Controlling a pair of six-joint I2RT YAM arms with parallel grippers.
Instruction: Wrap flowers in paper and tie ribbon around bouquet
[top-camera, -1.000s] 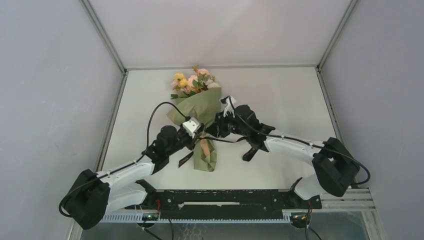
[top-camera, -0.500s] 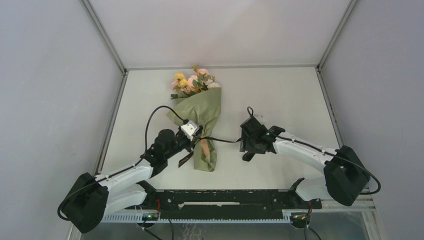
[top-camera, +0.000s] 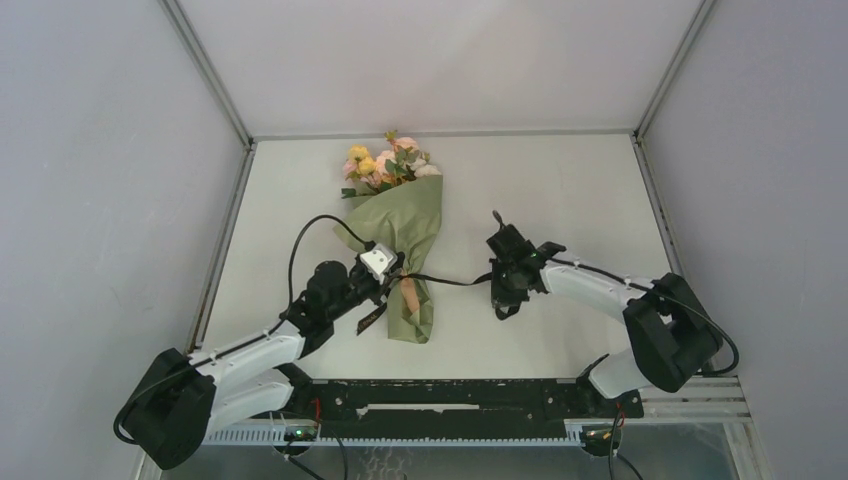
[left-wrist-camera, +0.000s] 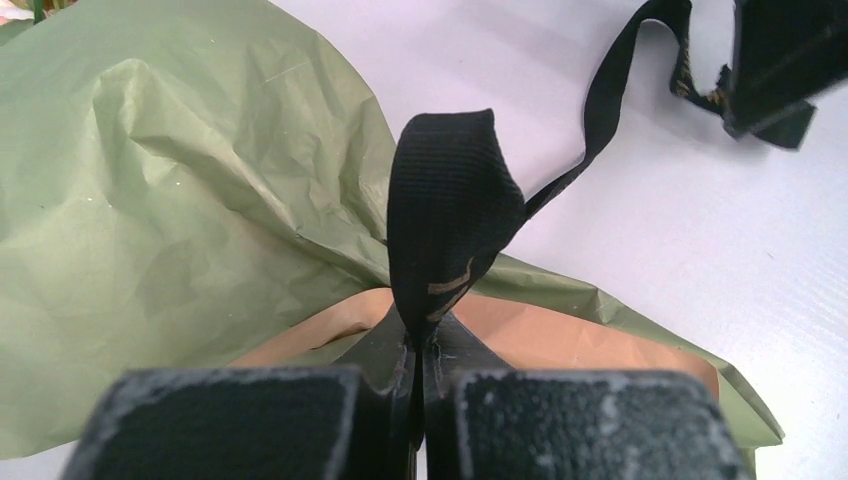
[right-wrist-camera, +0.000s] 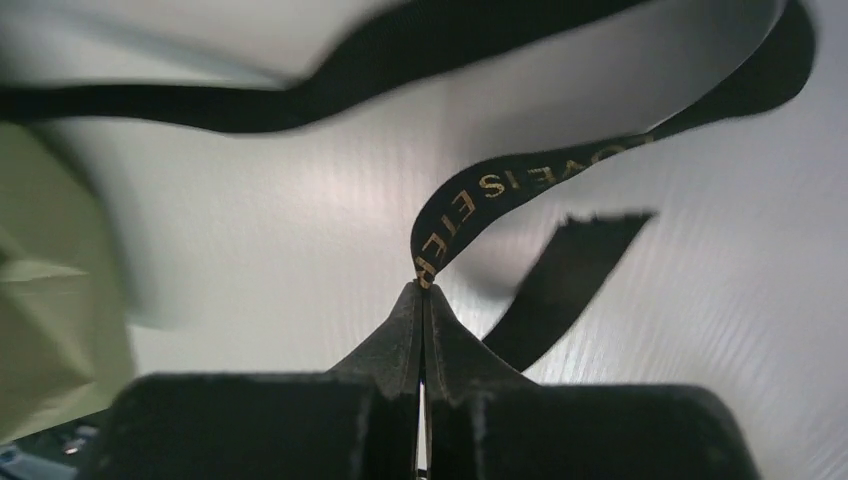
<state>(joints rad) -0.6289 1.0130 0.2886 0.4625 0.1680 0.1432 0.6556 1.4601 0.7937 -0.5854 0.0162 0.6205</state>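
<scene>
The bouquet lies on the table: pink and yellow flowers (top-camera: 385, 163) in an olive-green paper (top-camera: 402, 222) cone, with peach lining (left-wrist-camera: 560, 335) showing near its narrow waist. The black ribbon (top-camera: 450, 281) runs from that waist out to the right. My left gripper (top-camera: 393, 273) is shut on a loop of the ribbon (left-wrist-camera: 445, 200) right over the paper (left-wrist-camera: 180, 200). To the right of the bouquet, my right gripper (top-camera: 497, 286) is shut on the ribbon (right-wrist-camera: 520, 185), which bears gold lettering. A loose ribbon tail (top-camera: 368, 320) hangs left of the cone's bottom.
The white table (top-camera: 570, 190) is walled by grey panels with metal corner posts (top-camera: 225, 240). The left arm's black cable (top-camera: 310, 235) loops beside the bouquet. The arms' base rail (top-camera: 450, 400) runs along the near edge.
My right gripper has pulled away from the bouquet to the right, opened on the way and shut again on the ribbon, which now stretches out rightward. The left gripper has barely moved.
</scene>
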